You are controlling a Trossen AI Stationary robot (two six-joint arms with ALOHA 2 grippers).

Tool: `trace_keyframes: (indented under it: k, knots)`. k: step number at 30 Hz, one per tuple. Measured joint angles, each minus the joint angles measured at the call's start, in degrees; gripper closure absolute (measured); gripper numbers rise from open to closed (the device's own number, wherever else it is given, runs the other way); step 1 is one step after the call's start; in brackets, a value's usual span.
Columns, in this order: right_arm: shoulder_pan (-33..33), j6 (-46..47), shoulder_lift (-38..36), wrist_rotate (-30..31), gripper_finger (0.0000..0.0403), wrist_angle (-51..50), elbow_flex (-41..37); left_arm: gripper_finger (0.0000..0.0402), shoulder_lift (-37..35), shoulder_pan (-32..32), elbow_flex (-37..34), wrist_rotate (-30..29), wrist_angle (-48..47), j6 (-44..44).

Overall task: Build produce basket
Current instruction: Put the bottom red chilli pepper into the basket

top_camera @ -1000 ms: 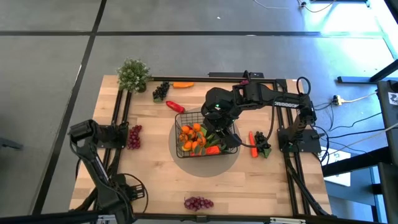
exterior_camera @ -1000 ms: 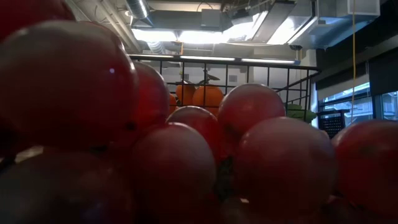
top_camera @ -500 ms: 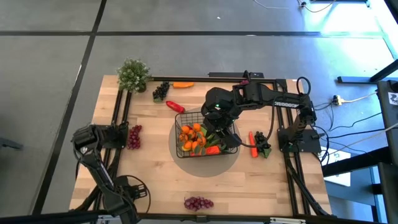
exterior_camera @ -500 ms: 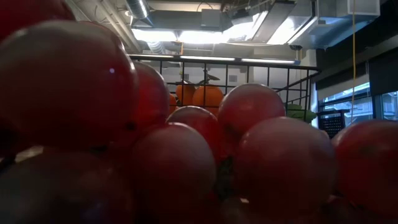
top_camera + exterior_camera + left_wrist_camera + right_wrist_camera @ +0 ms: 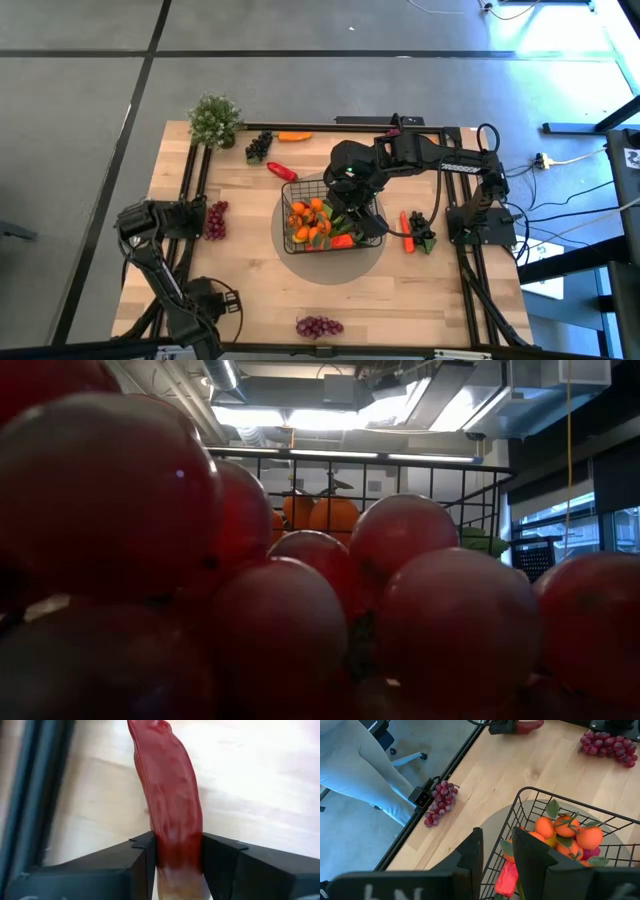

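Basket (image 5: 300, 184) sat mid-tabletop partly loaded with produce (image 5: 308, 215), right gripper (image 5: 497, 840) hovering empty above it, while left gripper (image 5: 177, 850) pinched a red pepper (image 5: 170, 785) near the front-left corner, so next I'd guess lift, carry, drop in.

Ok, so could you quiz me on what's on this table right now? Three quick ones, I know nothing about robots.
1. What is the left gripper clamped on?
2. True or false: the basket is empty.
3. The right gripper is hovering above: A) the basket, B) a bunch of grapes, C) a potted plant.

Key:
1. A red pepper, held just above the table.
2. False: oranges lie in it.
3. A.
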Motion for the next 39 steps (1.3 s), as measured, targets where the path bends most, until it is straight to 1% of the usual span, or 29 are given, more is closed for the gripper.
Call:
trace_keyframes:
  k: [2, 7, 10, 12, 17, 21, 26, 39]
  knots:
    - [0.00, 0.00, 0.00, 0.00, 0.0310, 0.00, 0.00, 0.0295, 0.02, 0.84, 0.00, -1.44, -1.07, 1.67]
    - [0.00, 0.00, 0.00, 0.00, 0.0310, 0.00, 0.02, 0.0289, 0.02, 2.63, 0.00, -7.84, -7.19, 11.68]
    - [0.00, 0.00, 0.00, 0.00, 0.0310, 0.00, 0.02, 0.0288, 0.02, 4.20, -0.02, -8.42, -10.55, 17.25]
    - [0.00, 0.00, 0.00, 0.00, 0.0310, 0.00, 0.00, 0.0288, 0.02, 5.56, -0.02, -8.31, -11.05, 20.44]
    - [0.01, 0.00, -0.01, 0.00, 0.0310, 0.00, 0.02, 0.0287, 0.02, 7.98, -0.02, -8.71, -9.16, 22.58]
    - [0.00, 0.00, -0.02, 0.00, 0.0310, 0.00, 0.02, 0.0287, 0.02, 9.22, -0.02, -12.78, -9.67, 28.54]
    - [0.01, 0.00, -0.02, 0.00, 0.0310, 0.00, 0.02, 0.0287, 0.02, 9.55, -0.02, -17.20, -10.13, 33.74]
    - [0.00, 0.00, -0.02, 0.00, 0.0310, 0.00, 0.02, 0.0287, 0.02, 9.55, -0.02, -18.61, -9.05, 34.54]
